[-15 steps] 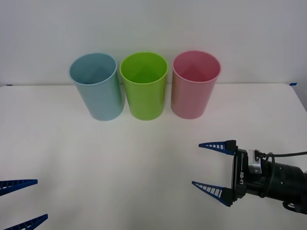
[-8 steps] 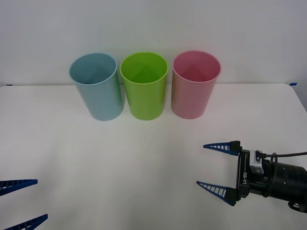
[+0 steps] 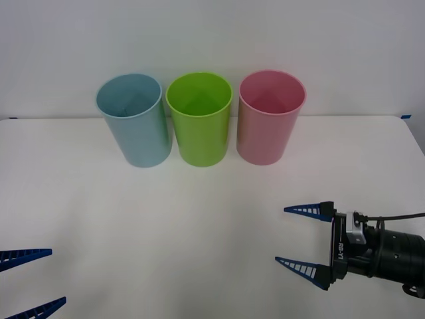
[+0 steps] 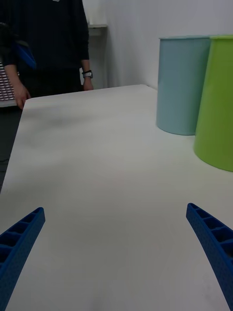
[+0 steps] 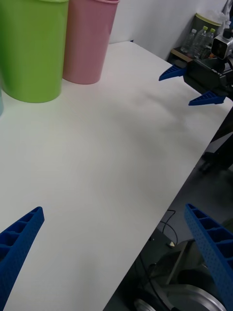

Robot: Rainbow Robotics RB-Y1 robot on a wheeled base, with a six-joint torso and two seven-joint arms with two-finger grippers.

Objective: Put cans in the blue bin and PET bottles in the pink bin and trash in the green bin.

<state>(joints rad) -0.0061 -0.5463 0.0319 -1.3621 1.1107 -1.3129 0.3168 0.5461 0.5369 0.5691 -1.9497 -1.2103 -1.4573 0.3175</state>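
i have three tall, cup-shaped plastic bins standing upright in a row at the far side of the white table (image 3: pixel 199 219), close against the pale wall. the light-blue round bin (image 3: pixel 135 121) is on my left, the lime-green round bin (image 3: pixel 200 119) sits in the middle and the pink round bin (image 3: pixel 269 117) is on my right. the three stand close side by side, and from the front view i cannot tell whether they touch. what i can see of their insides looks bare.

my right gripper (image 3: pixel 301 238) hangs over the near right part of the table, well short of the pink bin, its blue ribbed fingers (image 3: pixel 308 210) spread wide apart with nothing between them. from its wrist view the fingers point across the tabletop towards the table's left end, with the light-blue and lime-green bins off at the right edge of the view.

my left gripper (image 3: pixel 32 280) sits at the near left corner, also splayed wide and holding nothing, well apart from the bins.

i cannot make out a can anywhere on the table.
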